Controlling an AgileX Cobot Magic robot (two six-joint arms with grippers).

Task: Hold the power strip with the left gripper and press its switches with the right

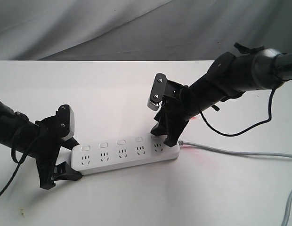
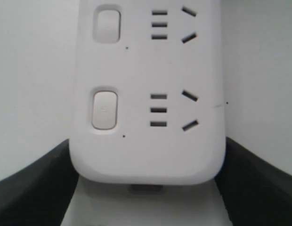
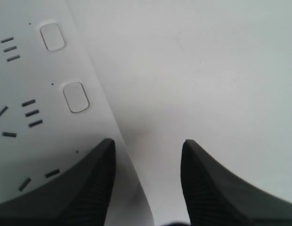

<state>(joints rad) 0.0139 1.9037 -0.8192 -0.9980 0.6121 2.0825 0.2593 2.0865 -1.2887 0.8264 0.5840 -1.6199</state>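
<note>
Exterior view: fifth switch hidden under spread right end effector (image 1: 163, 136) (left end effector (image 1: 74, 160) pinches power strip (image 1: 122, 155) end).

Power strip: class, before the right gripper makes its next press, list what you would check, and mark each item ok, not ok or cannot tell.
1. Hold: left gripper fingers flank and touch the power strip at its end: ok.
2. Pressing tool: right gripper open: ok.
3. One right finger sits over the strip's cord end: ok.
4. That finger centred on the last switch: cannot tell, the switch is hidden.
5. Other four switches uncovered: ok.
6. The grey cord lies loose on the table, untangled: ok.
</note>
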